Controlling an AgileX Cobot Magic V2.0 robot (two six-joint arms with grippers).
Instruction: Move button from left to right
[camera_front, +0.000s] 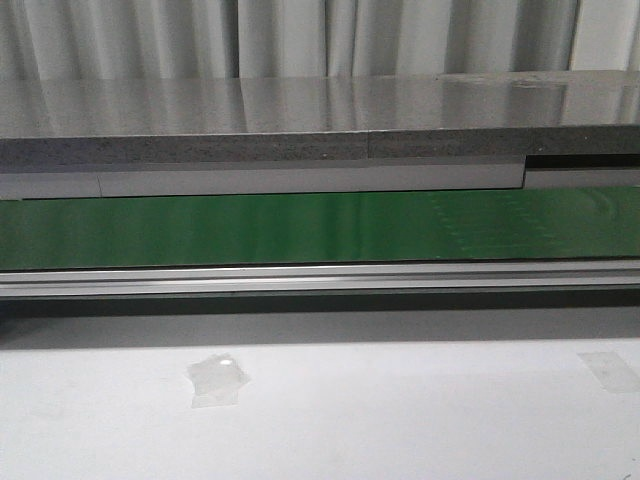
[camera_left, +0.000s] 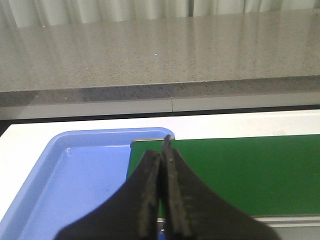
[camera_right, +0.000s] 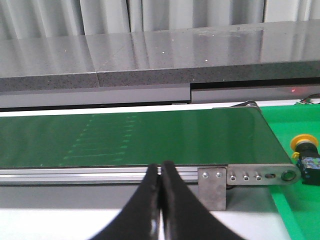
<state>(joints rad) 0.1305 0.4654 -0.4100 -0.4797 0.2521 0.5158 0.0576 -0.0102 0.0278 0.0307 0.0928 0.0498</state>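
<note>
The button (camera_right: 305, 150), a black boxy body with a round yellow head, stands on a green tray (camera_right: 300, 205) just past the end of the green belt (camera_right: 150, 135) in the right wrist view. My right gripper (camera_right: 160, 167) is shut and empty, in front of the belt's rail and well short of the button. My left gripper (camera_left: 162, 150) is shut and empty too, hovering where a blue tray (camera_left: 85, 180) meets the other end of the green belt (camera_left: 250, 170). The front view shows the belt (camera_front: 300, 228) bare, with no gripper and no button.
A grey stone counter (camera_front: 300, 120) runs behind the belt, with curtains beyond. An aluminium rail (camera_front: 300, 277) edges the belt's near side, and a metal bracket (camera_right: 212, 187) sits at its end. The white table (camera_front: 400, 420) carries two tape patches (camera_front: 217, 380).
</note>
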